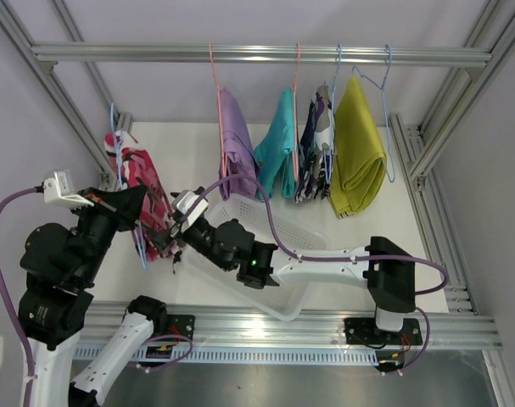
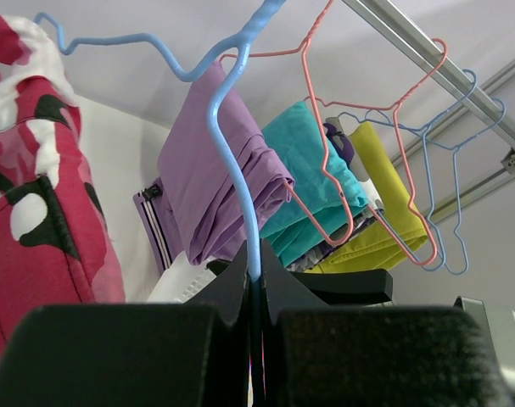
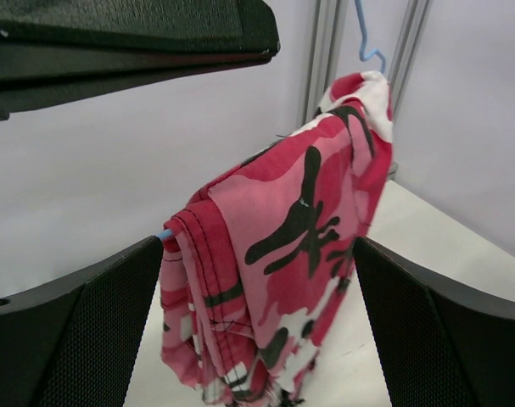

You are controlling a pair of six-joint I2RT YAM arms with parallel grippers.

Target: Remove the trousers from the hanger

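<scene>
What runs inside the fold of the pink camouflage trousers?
A blue hanger: its bar's tip pokes out of the pink camouflage trousers, its hook shows above. Cloth covers the rest of the bar.

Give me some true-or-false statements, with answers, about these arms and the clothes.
The left end effector is clamped on the blue hanger. True.
The mustard trousers hang from the rail. True.
The right end effector is shut on the pink trousers. False: its jaws stand open either side of them.
The pink trousers hang from the rail too. False: their blue hanger is off it, held by the left end effector.
</scene>
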